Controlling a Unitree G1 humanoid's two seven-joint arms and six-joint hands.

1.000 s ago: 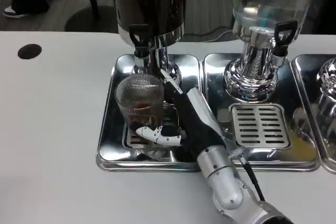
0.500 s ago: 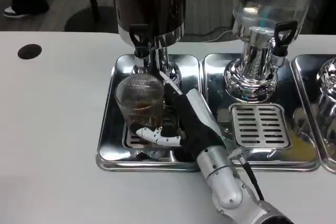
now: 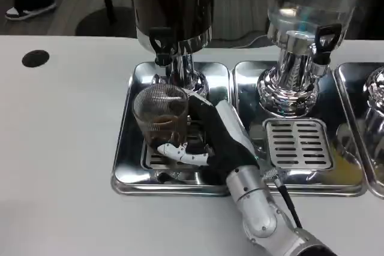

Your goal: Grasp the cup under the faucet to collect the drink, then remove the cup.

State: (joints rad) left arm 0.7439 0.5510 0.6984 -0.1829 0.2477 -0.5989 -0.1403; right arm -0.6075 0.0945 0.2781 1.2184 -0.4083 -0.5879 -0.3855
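A clear ribbed cup (image 3: 159, 115) with a little brown drink in its bottom stands on the drip grate of the left steel tray (image 3: 126, 163), right below the black faucet (image 3: 159, 43) of the dark drink dispenser (image 3: 171, 4). My right hand (image 3: 210, 139) wraps the cup from its right side: the thumb curls across the front near the base, the other fingers reach round the back. The cup stays upright on the grate.
A second dispenser (image 3: 306, 4) with clear liquid stands on its own tray (image 3: 342, 178) to the right, and a third tray's edge shows at the far right. A black round hole (image 3: 35, 59) marks the white table at the left. Bare table lies left and in front.
The whole picture has shifted slightly right, so the camera moved. A finger that stretched up past the cup toward the faucet has curled down behind the cup.
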